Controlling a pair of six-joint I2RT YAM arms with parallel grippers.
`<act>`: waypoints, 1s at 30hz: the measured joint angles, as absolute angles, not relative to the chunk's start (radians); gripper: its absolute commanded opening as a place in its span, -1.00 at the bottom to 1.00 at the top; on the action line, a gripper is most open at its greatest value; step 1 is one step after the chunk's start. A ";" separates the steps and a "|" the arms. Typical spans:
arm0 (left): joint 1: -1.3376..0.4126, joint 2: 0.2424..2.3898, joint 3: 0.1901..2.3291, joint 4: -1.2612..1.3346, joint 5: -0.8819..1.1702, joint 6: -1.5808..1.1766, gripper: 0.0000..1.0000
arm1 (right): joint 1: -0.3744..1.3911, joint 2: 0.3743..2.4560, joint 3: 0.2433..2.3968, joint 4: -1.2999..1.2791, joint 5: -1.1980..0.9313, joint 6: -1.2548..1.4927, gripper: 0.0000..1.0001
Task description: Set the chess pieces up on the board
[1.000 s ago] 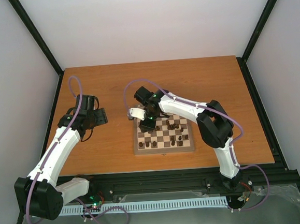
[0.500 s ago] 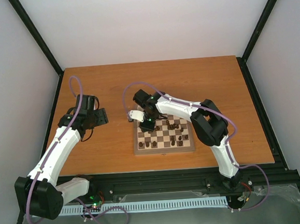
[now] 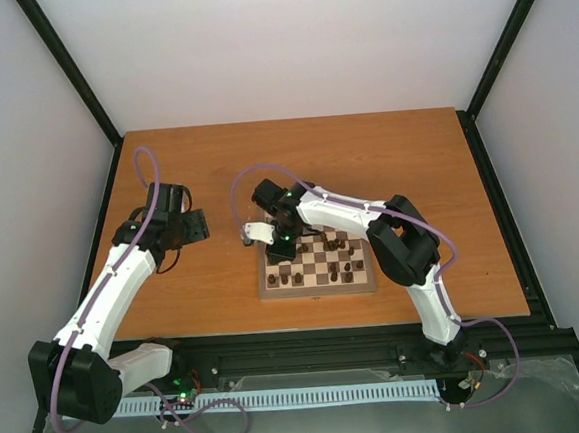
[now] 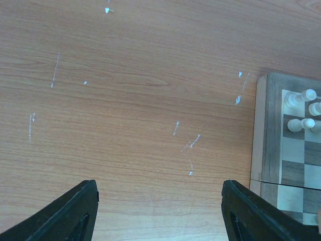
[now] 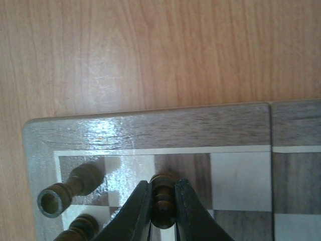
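The right fingers [image 5: 136, 211] are clamped on a dark piece [image 5: 163, 203] over a square on the board [image 5: 150, 128]'s left edge. The left fingers [image 4: 75, 211] hang spread above the desk [image 4: 125, 100], holding nothing. Other dark pieces [image 3: 346, 266] stand scattered mid-board, so most sorting seems left.

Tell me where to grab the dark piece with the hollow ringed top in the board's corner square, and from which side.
Take the corner piece by its narrow stem, just under the ringed top, coming down from above. It appears upright, and the stem is slimmer than top and base, so fingers should seat there. The right gripper must first release the dark piece it holds.
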State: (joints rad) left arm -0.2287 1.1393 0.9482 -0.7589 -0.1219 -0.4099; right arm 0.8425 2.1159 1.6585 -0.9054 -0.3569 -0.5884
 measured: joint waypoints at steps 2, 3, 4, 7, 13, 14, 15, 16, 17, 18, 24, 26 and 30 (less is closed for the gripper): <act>-0.229 1.140 0.948 -0.759 -0.121 -0.410 0.40 | 0.851 2.115 1.657 -0.913 -0.359 -0.599 -0.82; -0.229 1.140 0.948 -0.759 -0.120 -0.410 0.40 | 0.854 2.115 1.656 -0.916 -0.360 -0.603 -0.82; -0.229 1.141 0.948 -0.759 -0.119 -0.410 0.40 | 0.856 2.115 1.655 -0.920 -0.360 -0.605 -0.82; -0.229 1.142 0.948 -0.759 -0.118 -0.409 0.40 | 0.862 2.115 1.653 -0.929 -0.359 -0.613 -0.82; -0.229 1.144 0.948 -0.758 -0.107 -0.403 0.40 | 0.867 2.115 1.650 -0.938 -0.358 -0.625 -0.80; -0.229 1.145 0.948 -0.758 -0.105 -0.403 0.40 | 0.868 2.115 1.647 -0.939 -0.357 -0.626 -0.80; -0.229 1.145 0.948 -0.758 -0.104 -0.403 0.40 | 0.868 2.115 1.647 -0.939 -0.357 -0.627 -0.80; -0.229 1.145 0.948 -0.758 -0.104 -0.402 0.40 | 0.869 2.115 1.647 -0.939 -0.356 -0.628 -0.80; -0.229 1.146 0.948 -0.758 -0.103 -0.402 0.40 | 0.869 2.115 1.647 -0.939 -0.356 -0.628 -0.80; -0.229 1.146 0.948 -0.758 -0.102 -0.402 0.40 | 0.870 2.115 1.647 -0.939 -0.355 -0.628 -0.80; -0.229 1.148 0.948 -0.758 -0.100 -0.397 0.40 | 0.872 2.115 1.647 -0.939 -0.355 -0.628 -0.79; -0.229 1.149 0.948 -0.758 -0.100 -0.396 0.40 | 0.874 2.115 1.647 -0.939 -0.355 -0.628 -0.76; -0.229 1.151 0.948 -0.758 -0.100 -0.396 0.40 | 0.881 2.115 1.647 -0.939 -0.354 -0.630 -0.66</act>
State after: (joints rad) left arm -0.2287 1.1507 0.9482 -0.7582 -0.0998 -0.3962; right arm 0.8814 2.1147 1.6470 -0.9390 -0.3542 -0.6296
